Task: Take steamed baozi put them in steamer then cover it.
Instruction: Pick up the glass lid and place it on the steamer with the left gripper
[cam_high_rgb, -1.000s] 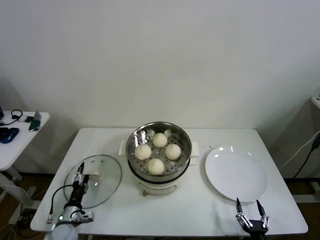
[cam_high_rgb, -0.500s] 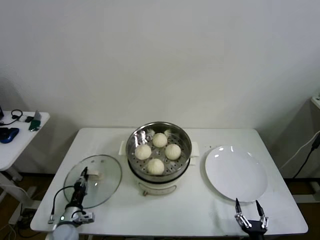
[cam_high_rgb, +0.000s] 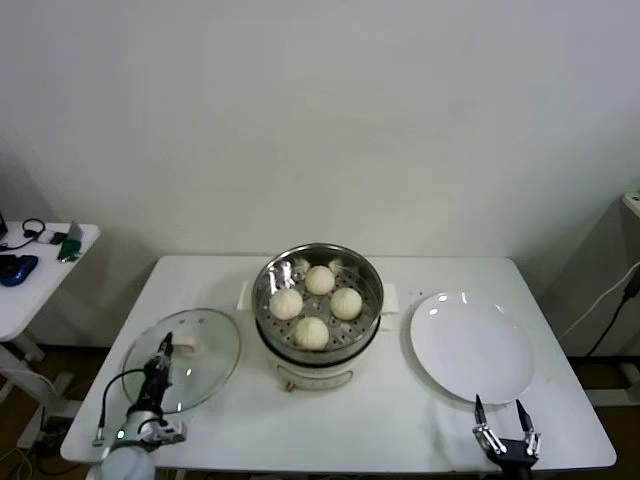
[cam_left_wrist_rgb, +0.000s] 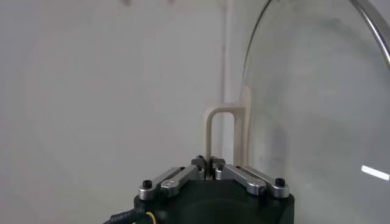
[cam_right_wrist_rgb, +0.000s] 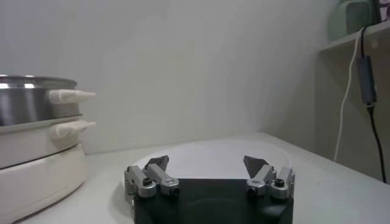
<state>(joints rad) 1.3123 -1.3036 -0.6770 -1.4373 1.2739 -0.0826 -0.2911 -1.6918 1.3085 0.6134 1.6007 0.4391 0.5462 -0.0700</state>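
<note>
Several off-white baozi (cam_high_rgb: 318, 304) lie inside the shiny steel steamer (cam_high_rgb: 268, 275) on its cream base at the table's middle. The clear glass cover (cam_high_rgb: 205, 350) is at the table's front left, off the steamer. My left gripper (cam_high_rgb: 163, 352) is shut on the cover's cream handle (cam_left_wrist_rgb: 219, 131); in the left wrist view the left gripper (cam_left_wrist_rgb: 209, 163) pinches that handle, with the glass of the cover (cam_left_wrist_rgb: 317, 109) beside it. My right gripper (cam_high_rgb: 498, 410) is open and empty at the front right edge. In the right wrist view the right gripper (cam_right_wrist_rgb: 207, 163) is open, with the steamer (cam_right_wrist_rgb: 30, 103) off to one side.
A flat white plate (cam_high_rgb: 470, 345) lies right of the steamer, just beyond the right gripper; it also shows in the right wrist view (cam_right_wrist_rgb: 207, 149). A small side table (cam_high_rgb: 40, 255) with dark items stands far left. A white wall is behind the table.
The left gripper has closed on the handle, and the cover has moved slightly to the left with it. The right arm has barely moved.
</note>
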